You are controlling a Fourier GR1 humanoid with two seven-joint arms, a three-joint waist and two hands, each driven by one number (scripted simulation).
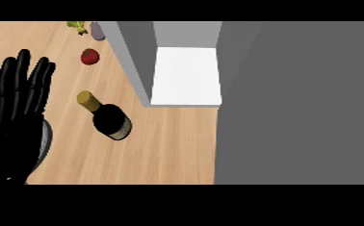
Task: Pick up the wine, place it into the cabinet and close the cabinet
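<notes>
left hand point(21, 105) | open, fingers up | resting at left edge

The left hand point(21, 109) is cut off by the left edge, beside the wine bottle point(107, 116). Beyond the bottle, a yellow-green thing point(77, 27) and a purple thing point(97, 31) are cut by the top edge and cannot be identified.

Matt pale wood counter point(163, 143); bottle point(108, 117) seemingly dark glossy glass.
</notes>
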